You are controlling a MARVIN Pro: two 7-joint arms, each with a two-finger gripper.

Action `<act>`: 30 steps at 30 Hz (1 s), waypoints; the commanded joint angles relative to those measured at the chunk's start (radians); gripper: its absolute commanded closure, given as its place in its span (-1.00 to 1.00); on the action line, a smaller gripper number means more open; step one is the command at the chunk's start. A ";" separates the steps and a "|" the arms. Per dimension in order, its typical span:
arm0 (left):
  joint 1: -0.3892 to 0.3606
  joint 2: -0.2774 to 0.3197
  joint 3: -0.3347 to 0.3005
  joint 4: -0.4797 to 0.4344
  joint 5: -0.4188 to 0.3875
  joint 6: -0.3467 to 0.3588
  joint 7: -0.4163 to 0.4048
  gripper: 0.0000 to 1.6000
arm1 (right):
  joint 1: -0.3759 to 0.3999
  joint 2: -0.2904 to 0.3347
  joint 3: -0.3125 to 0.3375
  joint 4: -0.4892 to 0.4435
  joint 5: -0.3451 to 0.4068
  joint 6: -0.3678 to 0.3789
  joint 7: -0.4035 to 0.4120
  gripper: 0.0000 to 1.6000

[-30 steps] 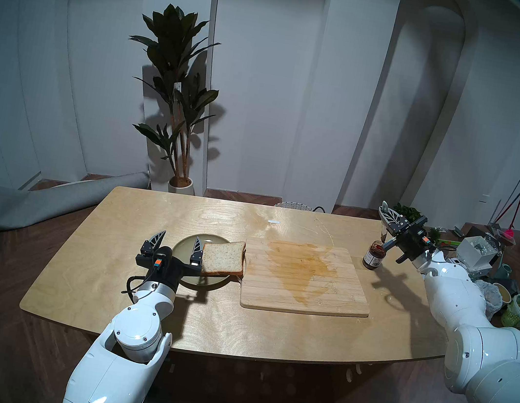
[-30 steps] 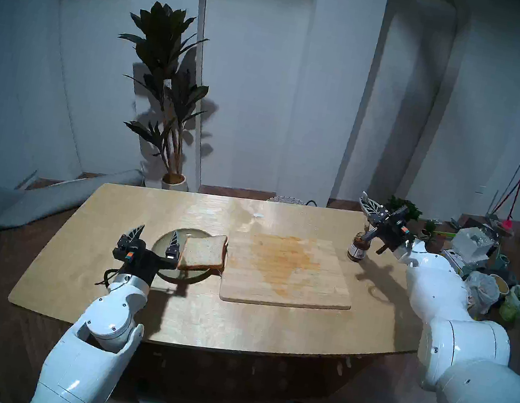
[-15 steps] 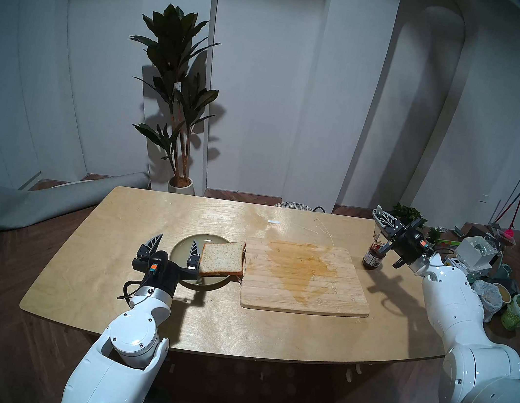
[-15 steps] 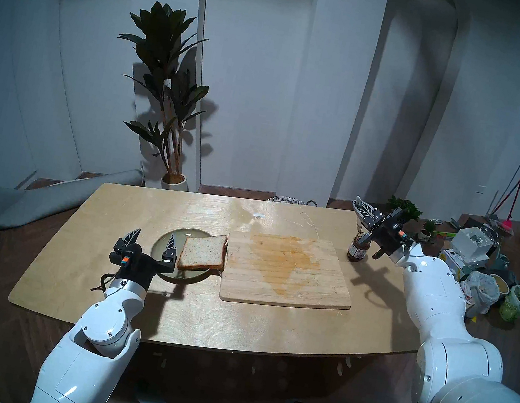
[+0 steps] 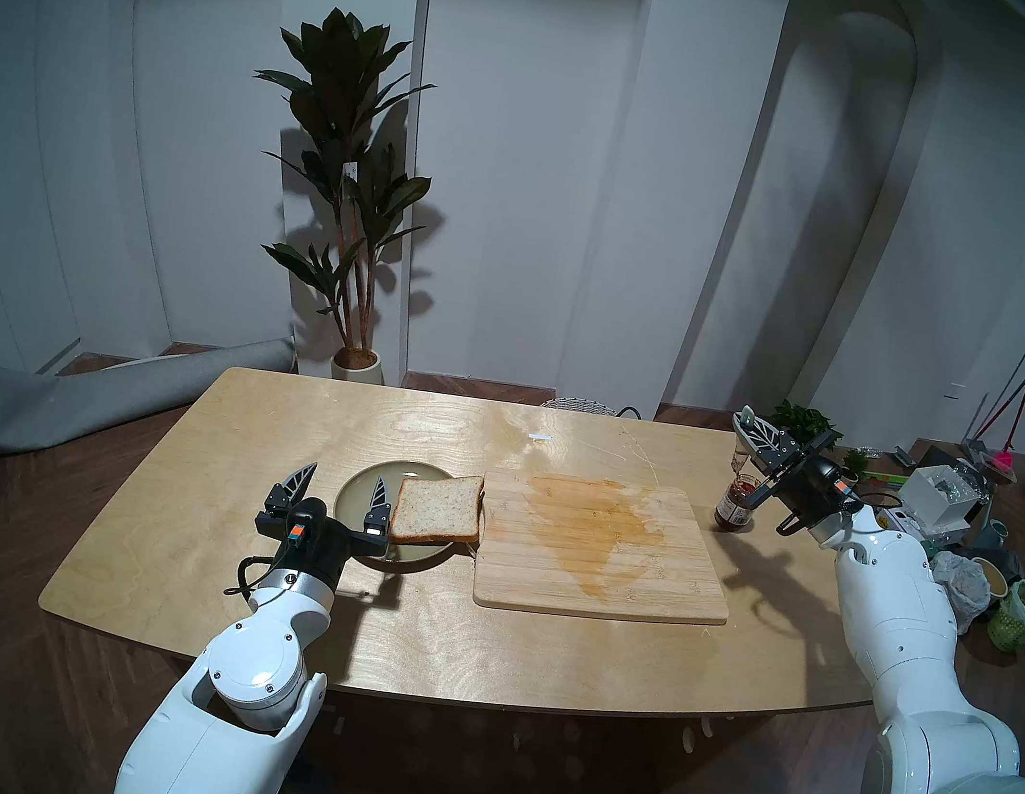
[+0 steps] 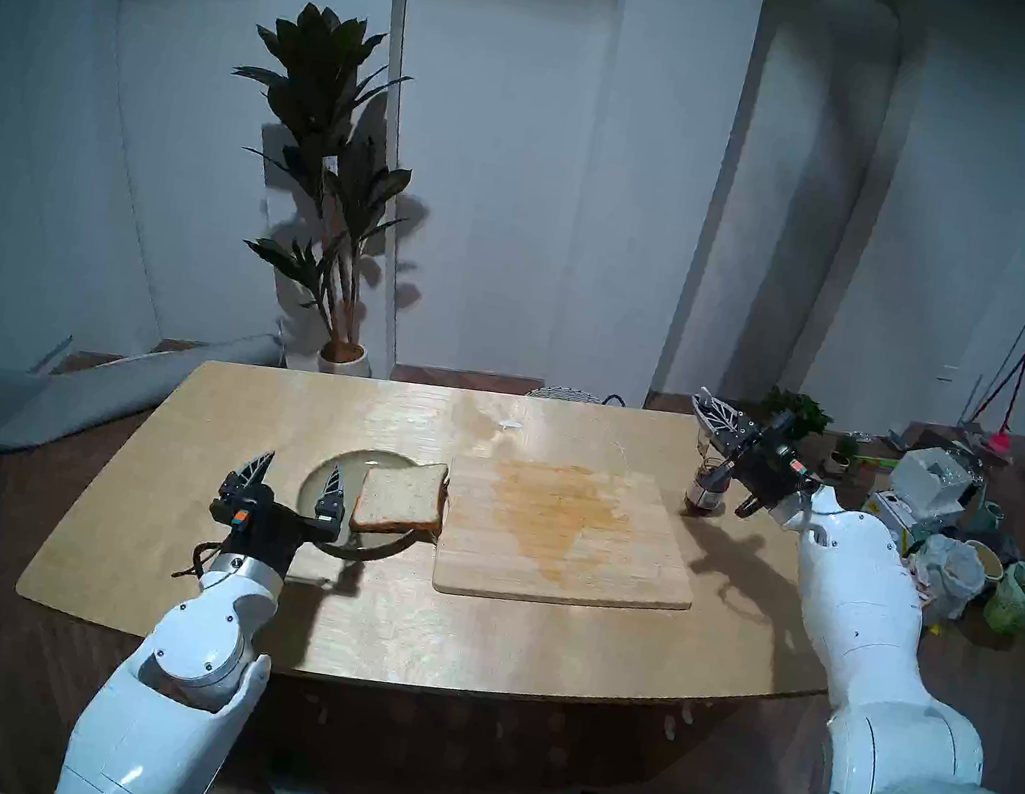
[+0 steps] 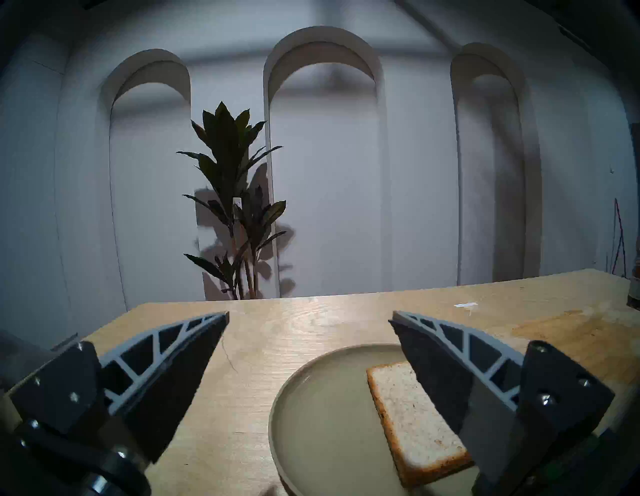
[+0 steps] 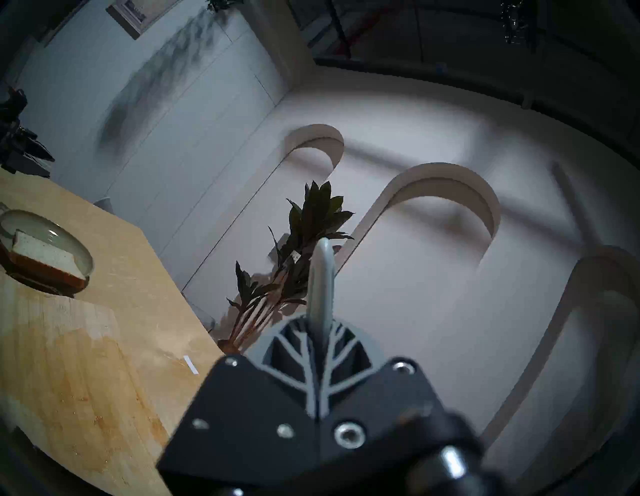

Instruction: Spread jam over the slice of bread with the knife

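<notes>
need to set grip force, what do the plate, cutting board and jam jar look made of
Plate: probably glazed ceramic, with a smooth grey-green sheen. Cutting board: pale wood or bamboo, with visible strips and a brownish stain. Jam jar: seemingly clear glass, its dark red contents showing, with a white label.

Two glossy white arms (image 5: 893, 605), rounded joint housings, small dark screws. Silver wrist ring, black wrist blocks, looped black cable, orange-teal tag. Left gripper (image 5: 341, 484): black fingers, pale grey leaf-vein ribs, bright screws.
</notes>
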 commanded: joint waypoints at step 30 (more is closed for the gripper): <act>0.020 0.113 -0.034 -0.076 0.007 0.014 -0.123 -1.00 | -0.268 -0.389 -0.161 -0.438 0.435 0.402 -0.262 1.00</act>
